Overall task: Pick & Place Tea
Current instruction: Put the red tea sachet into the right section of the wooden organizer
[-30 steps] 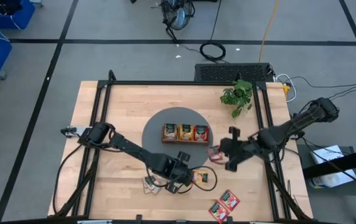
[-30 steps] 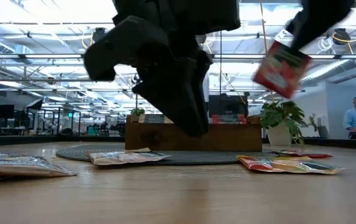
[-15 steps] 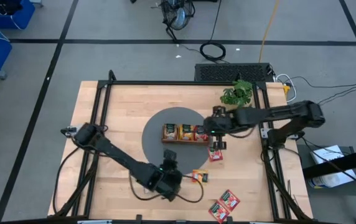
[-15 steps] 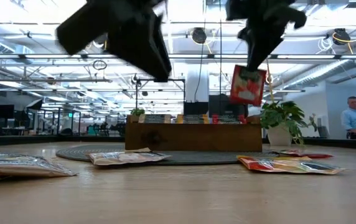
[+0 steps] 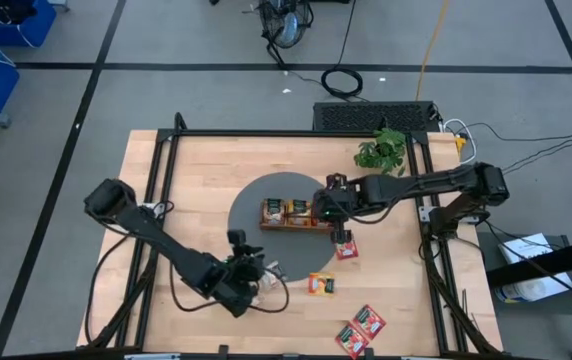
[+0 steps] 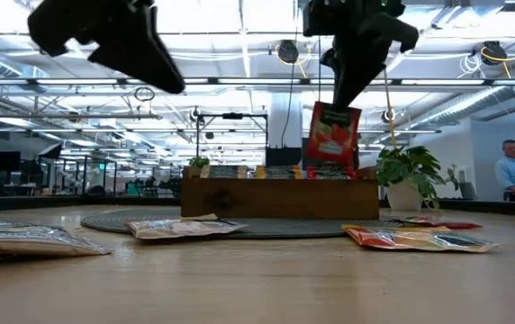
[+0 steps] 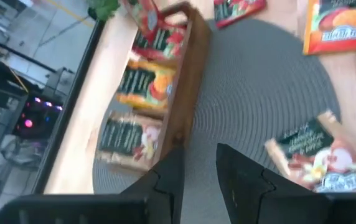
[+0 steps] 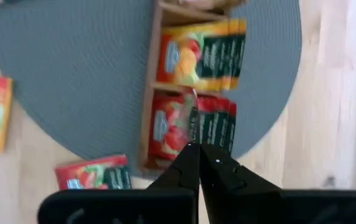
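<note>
My right gripper (image 5: 331, 210) (image 6: 338, 99) is shut on a red tea sachet (image 6: 331, 135) above the right compartment of the brown wooden tray (image 5: 263, 214) (image 6: 275, 196). That compartment (image 8: 210, 127) holds red sachets and the middle one holds orange sachets (image 8: 203, 53). The tray stands on a round grey mat (image 5: 251, 195). My left gripper (image 5: 249, 270) (image 7: 200, 177) is open and empty, raised over beige sachets (image 5: 266, 285) (image 7: 315, 155) near the table's near edge. An orange sachet (image 5: 320, 284) and a red sachet (image 5: 346, 247) lie flat on the table. My right gripper pinches the red sachet's top edge (image 6: 334, 108) between its two fingers, which come from above and point down. The sachet hangs upright below the fingers, lifted clear, its lower edge just above the tray's top.
Two more red sachets (image 5: 361, 325) lie near the table's front right. A potted plant (image 5: 384, 152) (image 6: 406, 175) stands at the back right of the table. A person (image 6: 514, 171) stands in the room beyond, at the right.
My right gripper has carried the red sachet from the table's right side toward the left, to above the tray's right compartment; the sachet now hangs upright. My left gripper has gone up and toward the table's left, away from the beige sachets.
</note>
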Controlling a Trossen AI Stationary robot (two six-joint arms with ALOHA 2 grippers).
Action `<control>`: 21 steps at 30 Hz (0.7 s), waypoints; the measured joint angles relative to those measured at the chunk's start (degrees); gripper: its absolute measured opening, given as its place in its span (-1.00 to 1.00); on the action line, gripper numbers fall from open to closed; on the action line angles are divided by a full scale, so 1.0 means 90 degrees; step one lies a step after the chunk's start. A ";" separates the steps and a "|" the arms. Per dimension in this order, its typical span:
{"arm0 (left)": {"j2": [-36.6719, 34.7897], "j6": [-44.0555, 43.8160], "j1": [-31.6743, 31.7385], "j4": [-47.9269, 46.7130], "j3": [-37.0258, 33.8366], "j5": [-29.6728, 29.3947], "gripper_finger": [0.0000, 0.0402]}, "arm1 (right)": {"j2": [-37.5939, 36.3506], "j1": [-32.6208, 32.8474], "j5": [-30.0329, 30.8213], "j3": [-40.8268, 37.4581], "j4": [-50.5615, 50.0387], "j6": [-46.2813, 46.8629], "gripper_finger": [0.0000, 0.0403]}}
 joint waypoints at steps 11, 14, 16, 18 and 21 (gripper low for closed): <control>-0.0211 -0.0181 -0.0162 -0.0293 -0.0150 0.0065 -0.52 | 0.0426 -0.0323 -0.0340 0.0000 -0.0063 -0.0170 -1.00; -0.0211 -0.0182 -0.0162 -0.0309 -0.0150 0.0067 -0.52 | 0.0693 -0.0320 -0.0341 0.0000 -0.0059 -0.0218 -1.00; -0.0211 -0.0155 -0.0157 -0.0307 -0.0150 0.0064 -0.52 | 0.0869 -0.0314 -0.0342 0.0000 -0.0001 -0.0303 -1.00; -0.0208 -0.0143 -0.0157 -0.0312 -0.0150 0.0052 -0.52 | 0.1028 -0.0342 -0.0342 0.0000 0.0083 -0.0321 -1.00; -0.0208 -0.0106 -0.0119 -0.0312 -0.0150 0.0026 -0.52 | 0.1235 -0.0402 -0.0338 0.0000 0.0175 -0.0324 -1.00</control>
